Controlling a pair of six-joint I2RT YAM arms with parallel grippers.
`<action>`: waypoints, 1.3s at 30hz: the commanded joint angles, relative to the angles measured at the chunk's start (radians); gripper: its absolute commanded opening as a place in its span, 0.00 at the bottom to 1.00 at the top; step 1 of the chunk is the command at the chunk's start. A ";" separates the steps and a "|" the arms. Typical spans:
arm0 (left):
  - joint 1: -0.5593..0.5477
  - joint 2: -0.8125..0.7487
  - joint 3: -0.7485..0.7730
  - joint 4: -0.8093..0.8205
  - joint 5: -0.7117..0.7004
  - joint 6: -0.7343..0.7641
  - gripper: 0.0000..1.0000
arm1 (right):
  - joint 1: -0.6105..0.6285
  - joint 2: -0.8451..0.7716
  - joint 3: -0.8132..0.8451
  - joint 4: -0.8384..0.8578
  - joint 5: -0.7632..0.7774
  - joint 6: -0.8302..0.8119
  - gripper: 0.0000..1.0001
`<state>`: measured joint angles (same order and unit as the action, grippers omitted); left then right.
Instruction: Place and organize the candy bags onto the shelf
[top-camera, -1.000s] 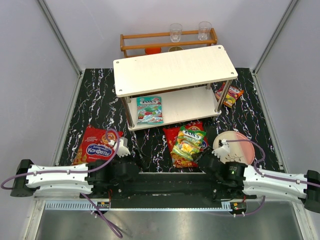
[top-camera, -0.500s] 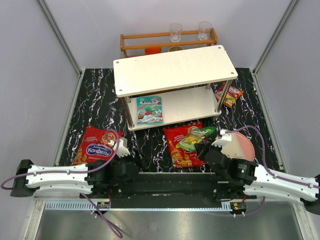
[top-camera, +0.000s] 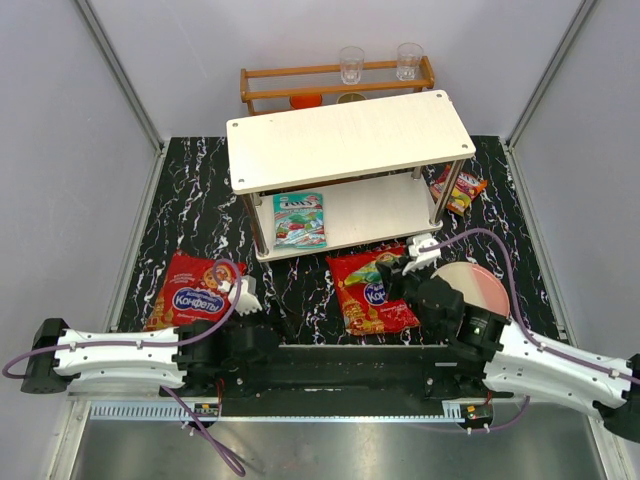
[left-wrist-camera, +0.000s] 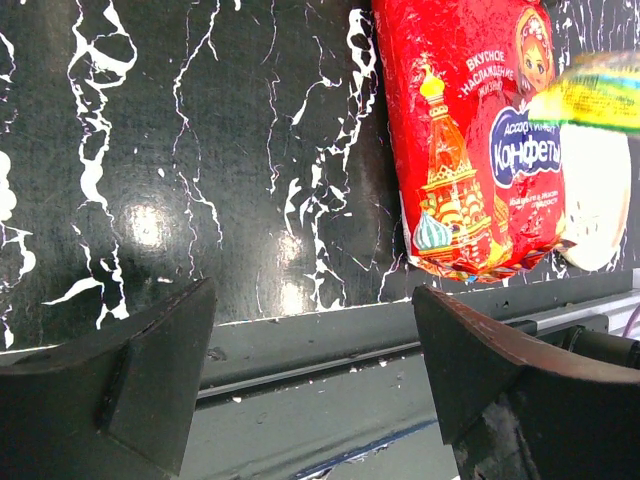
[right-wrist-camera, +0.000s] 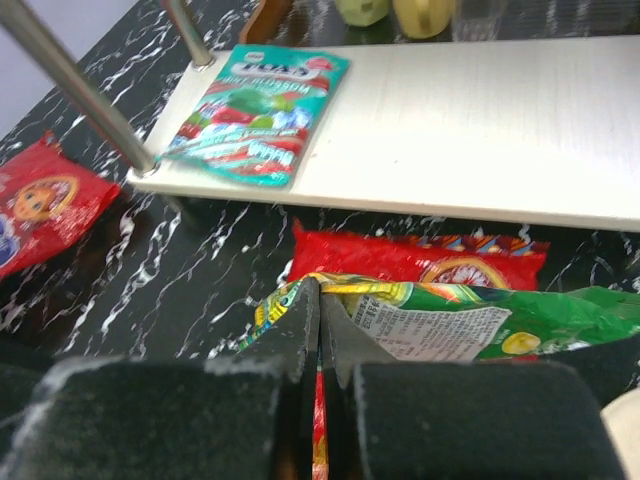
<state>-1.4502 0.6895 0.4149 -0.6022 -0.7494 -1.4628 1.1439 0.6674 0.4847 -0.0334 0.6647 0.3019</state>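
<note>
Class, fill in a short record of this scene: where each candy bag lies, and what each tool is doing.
shelf top tier: no bags
shelf lower tier: teal bag, lying flat
table: left red bag; centre red bag; red-orange bag right of shelf
right tool: shut on green-yellow bag, over centre red bag
left tool: open, holding nothing, near left red bag
bags not yet shelved: four

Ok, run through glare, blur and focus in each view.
Top external: even light, sharp throughout, soft shadow under the shelf. Left wrist: three glare spots on the black mat, and the green-yellow bag is a blurred smear at the right edge. Right wrist: near jaws out of focus, teal bag fairly crisp.
</note>
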 joint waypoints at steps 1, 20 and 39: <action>-0.003 0.001 -0.001 0.047 -0.030 0.013 0.83 | -0.174 0.049 0.051 0.191 -0.269 -0.107 0.00; 0.001 -0.093 -0.060 0.039 -0.062 -0.005 0.83 | -0.509 0.406 0.199 0.529 -0.840 -0.136 0.00; 0.005 -0.125 -0.094 0.035 -0.080 -0.013 0.83 | -0.622 0.598 0.129 0.702 -0.907 -0.057 0.00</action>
<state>-1.4490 0.5858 0.3393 -0.5816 -0.7887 -1.4635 0.5434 1.2705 0.6388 0.5461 -0.2283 0.2092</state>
